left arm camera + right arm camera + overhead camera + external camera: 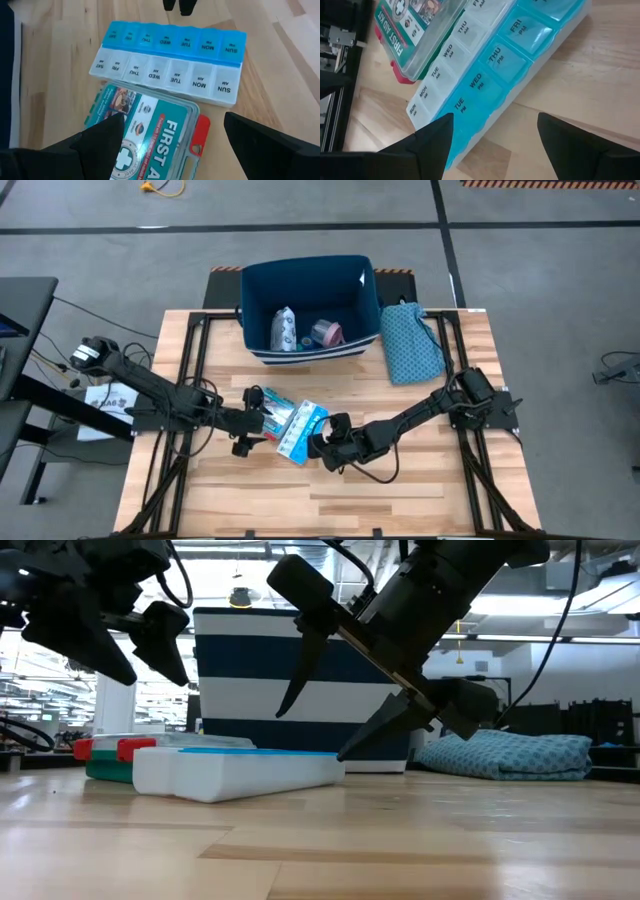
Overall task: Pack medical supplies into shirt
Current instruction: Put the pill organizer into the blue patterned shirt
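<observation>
Right tool (492,131): spread over weekly pill organizer (510,60); I'd centre, then pinch
Left tool (170,132): spread above first aid kit (150,135)

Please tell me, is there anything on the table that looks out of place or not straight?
Nothing is spilled or damaged. The pill organizer lies askew to the table edges, with the first aid kit beside it. Both remain outside the blue bin, which already holds a few supplies. Both end effectors, left and right, hang open by them.
</observation>
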